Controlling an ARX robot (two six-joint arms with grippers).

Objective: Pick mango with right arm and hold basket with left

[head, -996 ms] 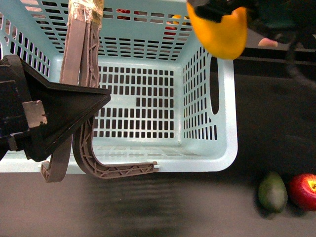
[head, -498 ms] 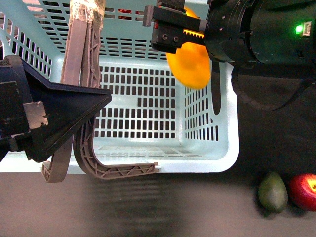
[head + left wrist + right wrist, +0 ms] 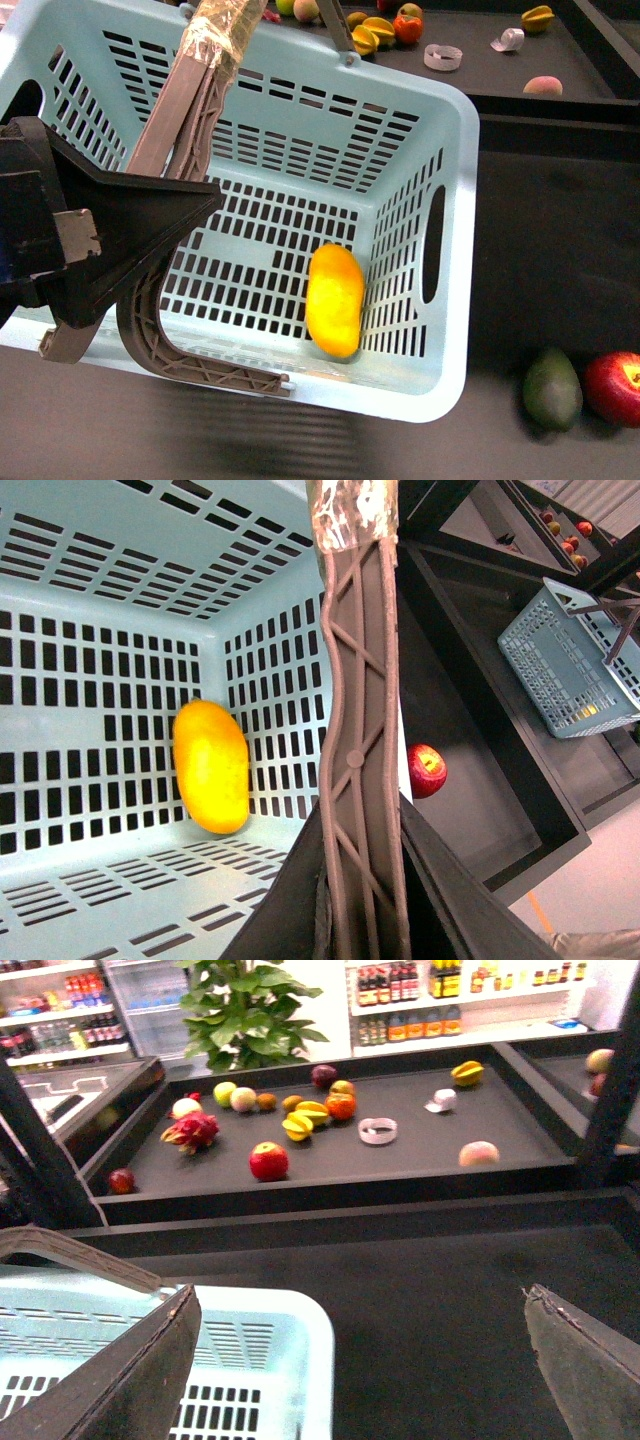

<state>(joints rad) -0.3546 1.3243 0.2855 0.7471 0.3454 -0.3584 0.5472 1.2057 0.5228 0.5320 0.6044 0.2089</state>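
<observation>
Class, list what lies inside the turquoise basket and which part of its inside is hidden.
A mango lies on the floor of the basket, near its right wall. In the front view, the handles and the left end effector cover the near left corner.

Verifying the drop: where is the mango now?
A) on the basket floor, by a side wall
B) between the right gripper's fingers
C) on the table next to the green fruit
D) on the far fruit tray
A: the mango lies inside the basket on its floor, close to a slotted side wall, and the right gripper has its fingers apart with nothing between them.
</observation>
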